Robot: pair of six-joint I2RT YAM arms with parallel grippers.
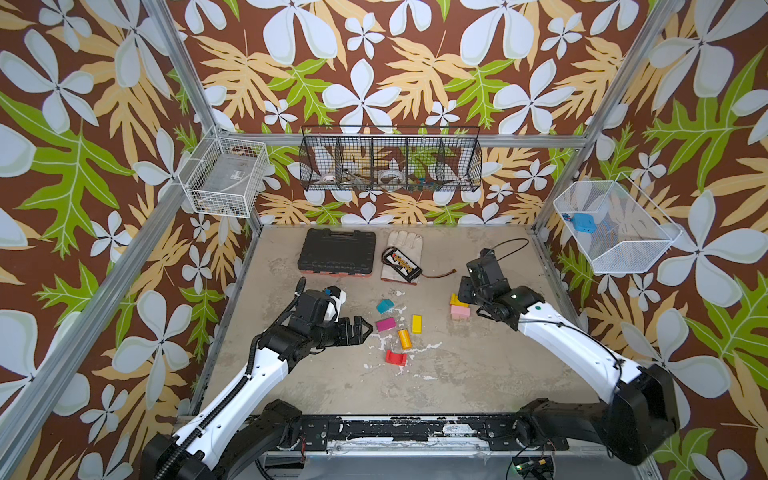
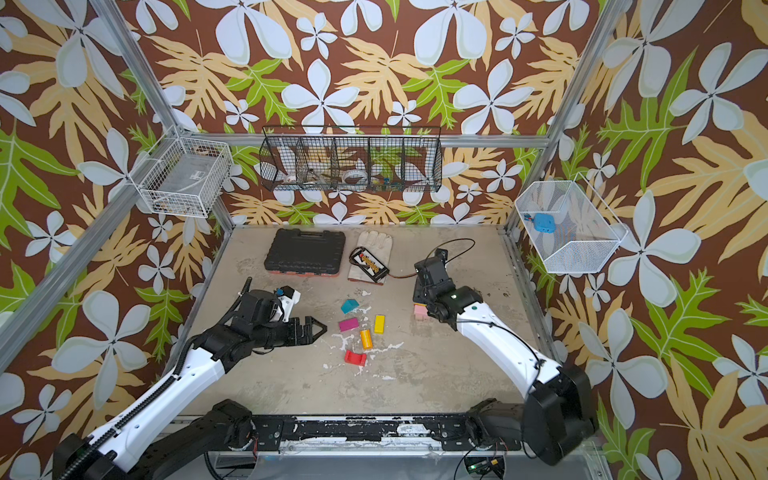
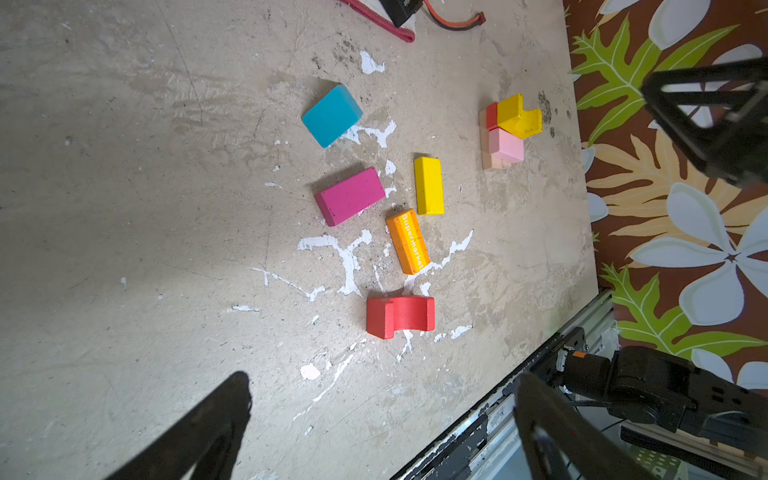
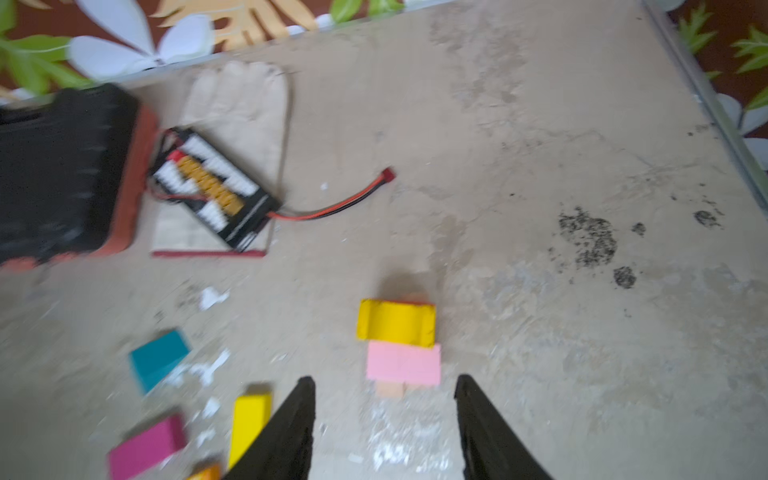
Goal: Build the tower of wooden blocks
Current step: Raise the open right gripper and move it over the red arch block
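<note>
The left gripper [image 3: 382, 376], spread wide and empty, hovers at nine o'clock of a magenta wooden bar [image 1: 385, 324]. Around that bar on the tabletop [image 1: 457, 374] lie a teal wooden block [image 1: 385, 306], yellow wooden bar [image 1: 417, 323], orange wooden cylinder [image 1: 404, 338] and red wooden arch [image 1: 395, 357]. At three o'clock stands the low tower [image 1: 459, 309] of tan, pink, red and yellow blocks. The right gripper [image 4: 384, 377] is over it, spread and pinching nothing.

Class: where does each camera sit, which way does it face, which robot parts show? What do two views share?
Top views: high above the robot's base, facing down and forward over the grey table; both show the left arm and right arm.
Left wrist: on the left arm, facing down past the open left end effector at loose coloured wood blocks.
Right wrist: on the right arm, facing past the right end effector at the short yellow, pink and tan wood-block tower.
Both wrist views share that tower.
</note>
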